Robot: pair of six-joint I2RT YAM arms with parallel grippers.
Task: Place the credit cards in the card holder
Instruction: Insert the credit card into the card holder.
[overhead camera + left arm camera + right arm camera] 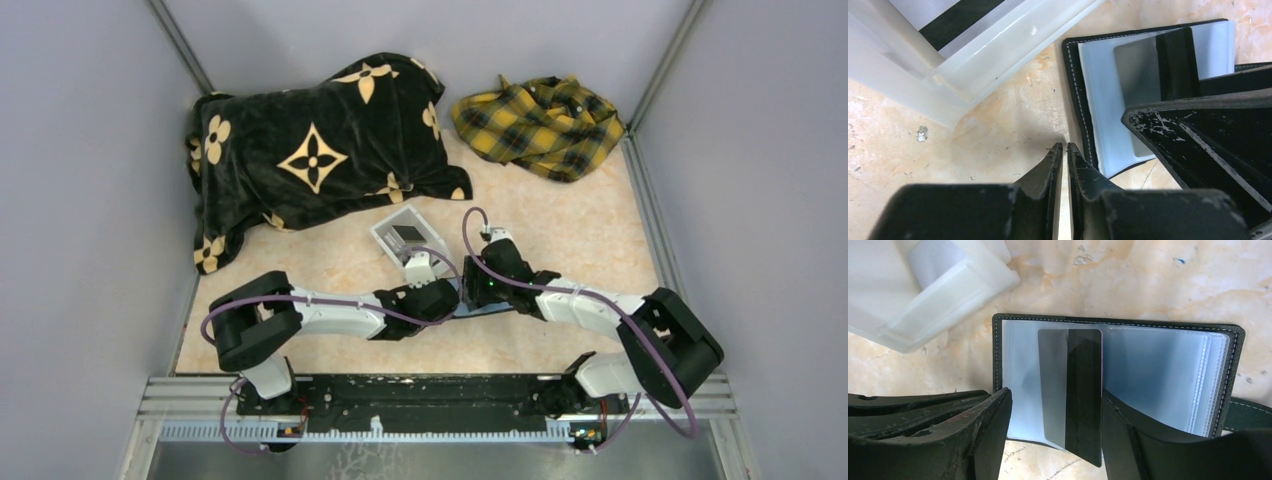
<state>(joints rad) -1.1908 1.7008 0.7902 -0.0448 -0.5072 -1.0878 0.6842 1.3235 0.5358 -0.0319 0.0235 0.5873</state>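
**Card lies between wide-open right fingers**

At the bottom of the right wrist view the right gripper [1057, 396] is spread wide, one finger either side of the credit card [1068, 365] and gripping nothing. The card's long axis runs straight up-frame from it, the near end overhanging the lower edge of the open card holder [1158, 370]. The left gripper [1065, 146], pinched narrow and empty, sits just beside the holder's edge. The white box [923, 300] is upper left.

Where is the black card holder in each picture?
Top external: the card holder is in the middle, mostly covered, with only a thin strip showing.
Left wrist: upper right, lying open.
Right wrist: centre, lying open.
Shared landmark: the white box sits up and to the left of the card holder in every view.
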